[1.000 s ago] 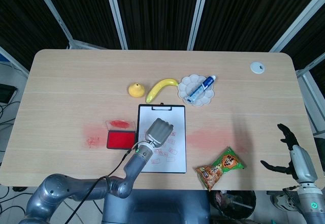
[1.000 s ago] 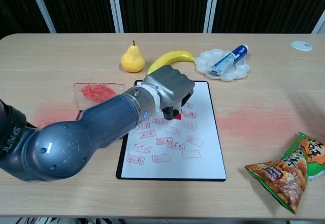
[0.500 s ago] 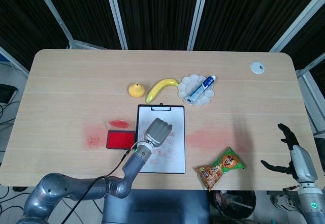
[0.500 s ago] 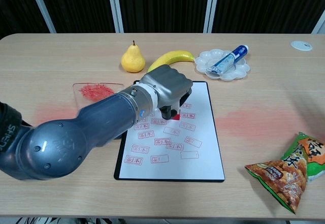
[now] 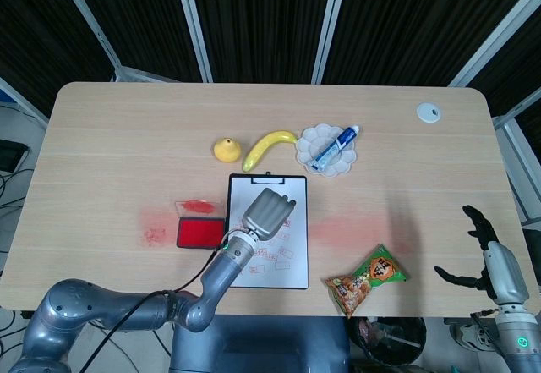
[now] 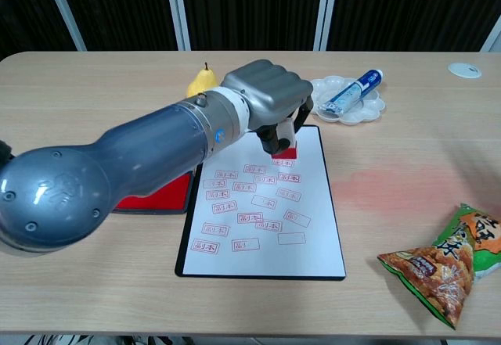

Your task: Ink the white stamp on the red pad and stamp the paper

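My left hand (image 6: 268, 97) grips the white stamp (image 6: 283, 142), whose red inked face hangs just above the top of the paper (image 6: 307, 198). The paper sits on a black clipboard and bears several red prints. In the head view the left hand (image 5: 268, 211) covers the stamp over the paper (image 5: 292, 190). The red pad (image 5: 199, 234) lies just left of the clipboard; in the chest view my forearm hides most of the red pad (image 6: 167, 197). My right hand (image 5: 480, 252) hovers off the table's right front corner, fingers spread, empty.
A pear (image 5: 226, 149), a banana (image 5: 269, 145) and a white plate (image 5: 325, 161) with a toothpaste tube (image 5: 336, 146) lie behind the clipboard. A snack bag (image 5: 367, 281) sits at the front right. The pad's ink-smeared lid (image 5: 201, 207) lies behind the pad. A white disc (image 5: 428, 112) is far right.
My left hand has lifted the stamp off the paper and moved it up toward the clipboard's top. The clipboard slid slightly left. The right hand has not moved.
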Tool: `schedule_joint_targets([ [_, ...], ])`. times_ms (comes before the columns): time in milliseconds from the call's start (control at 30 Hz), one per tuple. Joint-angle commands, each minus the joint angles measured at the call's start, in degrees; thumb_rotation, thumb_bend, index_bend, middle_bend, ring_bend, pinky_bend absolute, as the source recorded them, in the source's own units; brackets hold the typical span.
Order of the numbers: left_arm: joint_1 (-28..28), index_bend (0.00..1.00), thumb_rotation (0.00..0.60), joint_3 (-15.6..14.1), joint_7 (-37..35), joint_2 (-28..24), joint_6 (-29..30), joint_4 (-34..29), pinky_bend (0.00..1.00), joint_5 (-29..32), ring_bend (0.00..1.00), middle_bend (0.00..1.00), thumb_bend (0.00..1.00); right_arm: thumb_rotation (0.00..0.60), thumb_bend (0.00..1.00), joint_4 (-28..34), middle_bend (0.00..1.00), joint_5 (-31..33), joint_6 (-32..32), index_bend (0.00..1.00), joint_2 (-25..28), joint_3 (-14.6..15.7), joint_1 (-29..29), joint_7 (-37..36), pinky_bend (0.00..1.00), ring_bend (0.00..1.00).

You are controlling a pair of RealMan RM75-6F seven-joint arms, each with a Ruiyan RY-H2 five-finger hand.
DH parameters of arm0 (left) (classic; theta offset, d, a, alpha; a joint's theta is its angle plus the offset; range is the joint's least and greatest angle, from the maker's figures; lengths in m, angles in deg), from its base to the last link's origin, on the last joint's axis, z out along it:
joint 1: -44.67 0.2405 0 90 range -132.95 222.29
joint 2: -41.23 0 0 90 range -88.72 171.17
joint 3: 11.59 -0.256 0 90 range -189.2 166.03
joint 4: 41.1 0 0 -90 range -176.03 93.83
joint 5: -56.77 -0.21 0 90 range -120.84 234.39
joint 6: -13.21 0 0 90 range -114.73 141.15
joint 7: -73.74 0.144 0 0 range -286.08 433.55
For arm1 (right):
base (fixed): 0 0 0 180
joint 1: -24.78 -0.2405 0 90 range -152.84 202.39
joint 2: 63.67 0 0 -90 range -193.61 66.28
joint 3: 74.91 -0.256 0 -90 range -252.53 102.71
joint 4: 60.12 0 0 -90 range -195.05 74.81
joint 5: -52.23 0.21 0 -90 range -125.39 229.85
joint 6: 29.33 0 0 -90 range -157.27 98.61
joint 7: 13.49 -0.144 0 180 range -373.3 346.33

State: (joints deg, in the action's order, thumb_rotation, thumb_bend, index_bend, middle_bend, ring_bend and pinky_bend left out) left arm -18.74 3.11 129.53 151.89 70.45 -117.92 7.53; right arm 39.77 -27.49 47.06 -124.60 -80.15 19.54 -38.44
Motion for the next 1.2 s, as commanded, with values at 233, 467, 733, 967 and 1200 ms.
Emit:
schedule_joint_targets([
  [233,4.65,0.75,0.600,-2.17,-0.72,-10.13,6.38,-13.73,1.00,-3.20,0.89,0.80,0.57,0.600,0.12,0.01,0.00,-0.17,0.10,0.02,-0.02,0.04,0.02,0.21,0.22,0.00],
  [467,12.95,0.75,0.600,-6.77,-4.76,-24.65,13.72,-26.98,1.00,-8.52,0.89,0.80,0.56,0.600,0.12,0.02,0.00,-0.20,0.27,0.02,-0.14,0.06,0.05,0.81,0.22,0.00],
  [733,20.49,0.74,0.600,-13.26,-12.28,-34.61,15.50,-29.52,1.00,-13.24,0.89,0.79,0.56,0.600,0.12,0.12,0.00,-0.26,0.39,0.02,-0.26,0.11,0.06,1.52,0.22,0.00],
  [967,25.39,0.73,0.600,-17.82,-17.82,-37.20,14.43,-24.20,1.00,-15.60,0.89,0.78,0.56,0.600,0.12,0.25,0.00,-0.12,0.49,0.02,-0.37,0.07,0.08,2.11,0.22,0.00],
  [1200,27.07,0.70,0.600,-18.63,-19.59,-34.32,11.19,-16.33,1.00,-15.41,0.88,0.75,0.53,0.600,0.12,0.33,0.00,-0.05,0.59,0.02,-0.40,0.05,0.13,2.34,0.22,0.00],
])
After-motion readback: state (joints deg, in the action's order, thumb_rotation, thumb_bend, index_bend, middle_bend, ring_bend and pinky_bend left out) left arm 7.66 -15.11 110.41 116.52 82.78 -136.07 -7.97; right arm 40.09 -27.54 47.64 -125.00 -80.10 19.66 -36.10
